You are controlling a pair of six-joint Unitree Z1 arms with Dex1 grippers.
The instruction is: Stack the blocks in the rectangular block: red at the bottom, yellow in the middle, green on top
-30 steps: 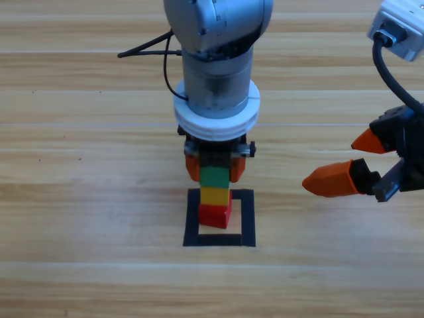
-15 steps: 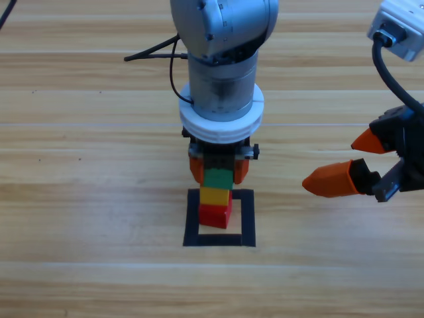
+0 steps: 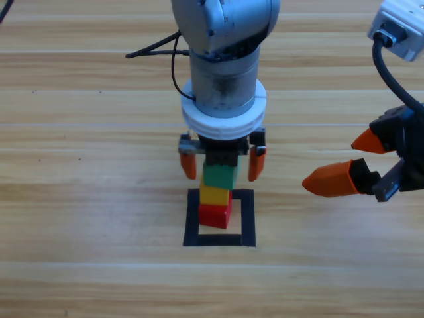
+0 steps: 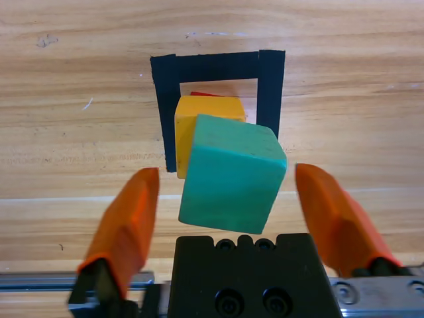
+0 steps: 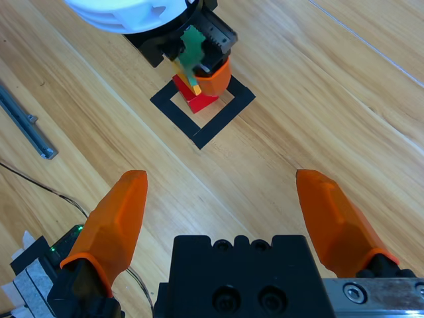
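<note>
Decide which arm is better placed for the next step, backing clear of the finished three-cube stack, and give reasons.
The left arm. The left gripper has its jaws open either side of the teal-green cube, atop the yellow cube and red cube. The right gripper waits at the right edge.

**Layout: stack in outline, claws apart**

Three blocks stacked inside the rectangular block [image 3: 219,217] on the table [image 3: 86,199]: red [image 3: 215,215] at btm, yellow [image 3: 214,195] on it, green [image 3: 219,176] on top, turned a bit off square. Left claw [image 3: 222,161] straddles green, jaws either side w/ gaps. Right claw [image 3: 350,161] well apart to the stack's right, jaws spread.
</note>
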